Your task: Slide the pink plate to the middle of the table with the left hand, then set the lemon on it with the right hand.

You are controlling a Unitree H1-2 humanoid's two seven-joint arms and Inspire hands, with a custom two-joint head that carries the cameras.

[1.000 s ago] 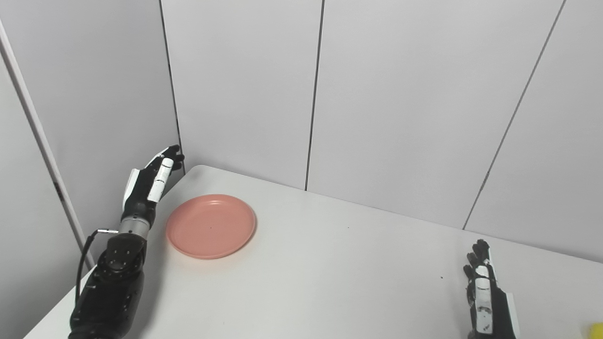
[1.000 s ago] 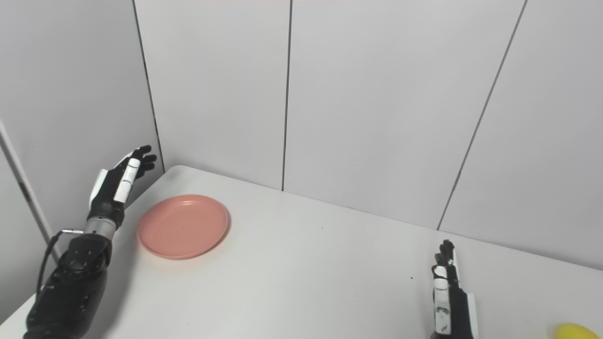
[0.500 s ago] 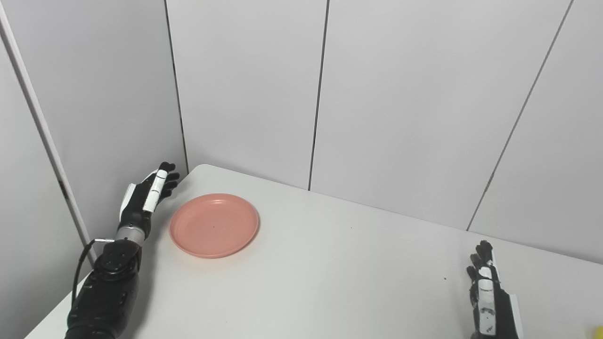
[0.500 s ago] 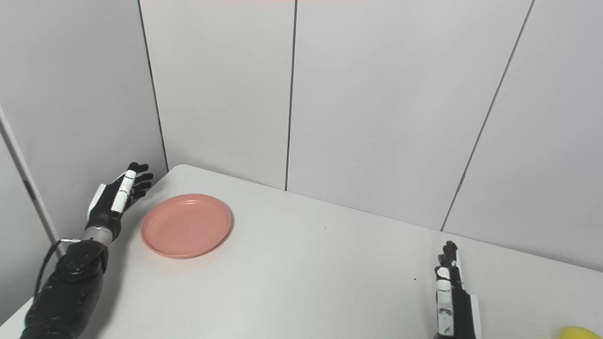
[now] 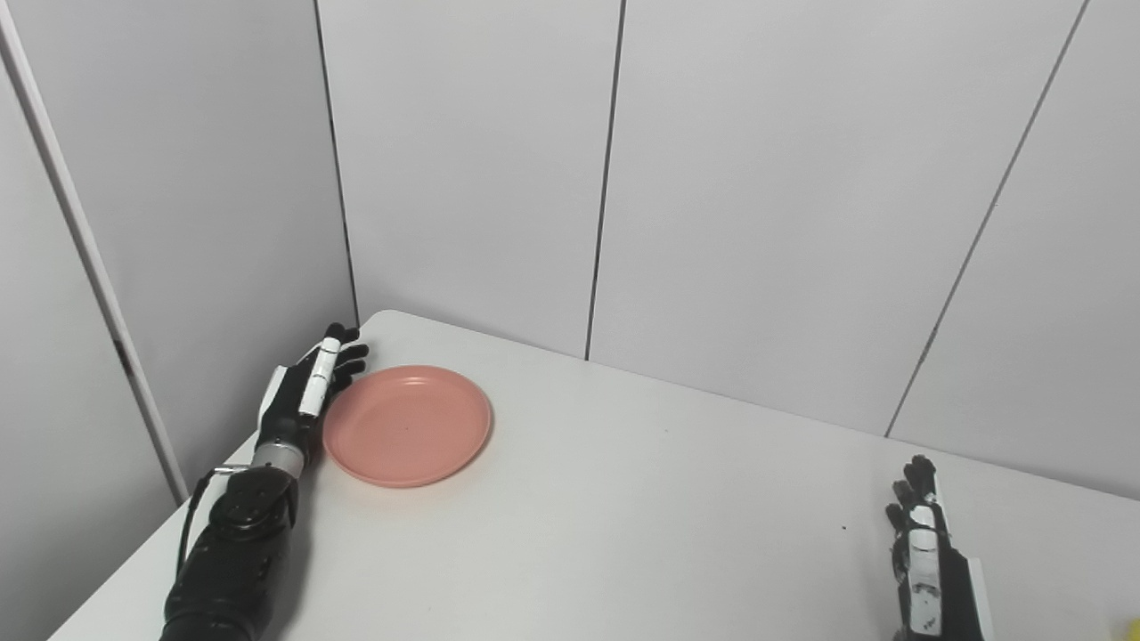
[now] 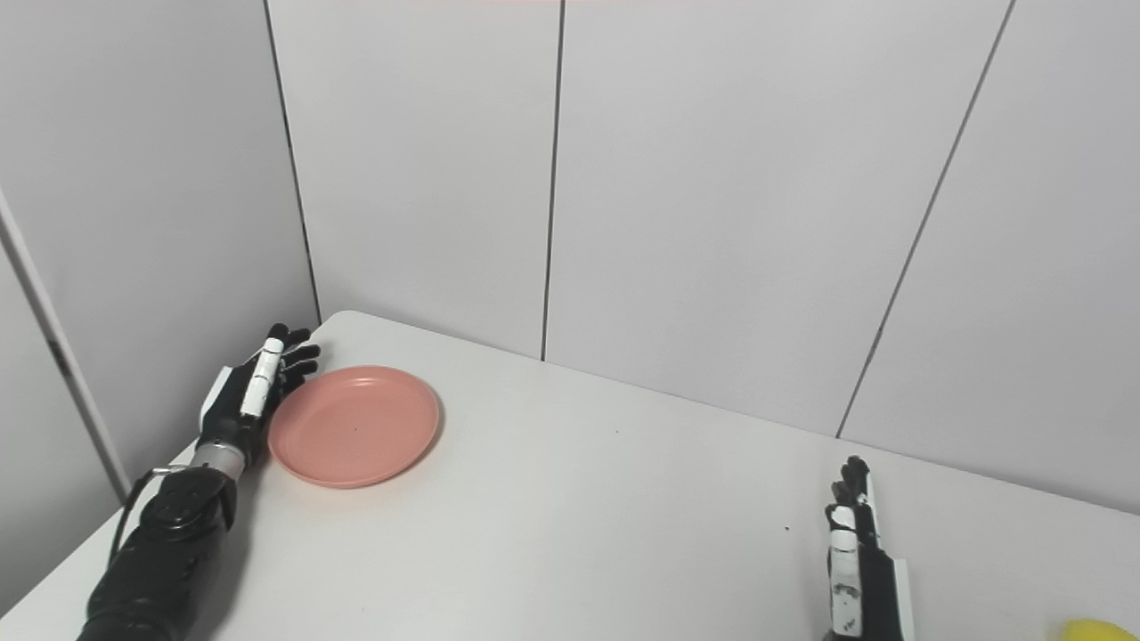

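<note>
Smooth round pink plate [image 5: 407, 425] at ten o'clock on the matte white surface [image 5: 623, 499]; left robot hand [image 5: 307, 392] spread alongside, right robot hand [image 6: 850, 552] spread, empty, lemon [image 6: 1091, 630] at four o'clock.

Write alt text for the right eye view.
The left hand, open, sits against the left rim of an empty pink plate near the white table's far-left corner. The right hand rests open bottom right, beside a partly visible lemon.

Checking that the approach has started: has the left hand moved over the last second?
Yes. The left hand has come down and in toward the pink plate, now right beside its left rim at the table corner.
</note>
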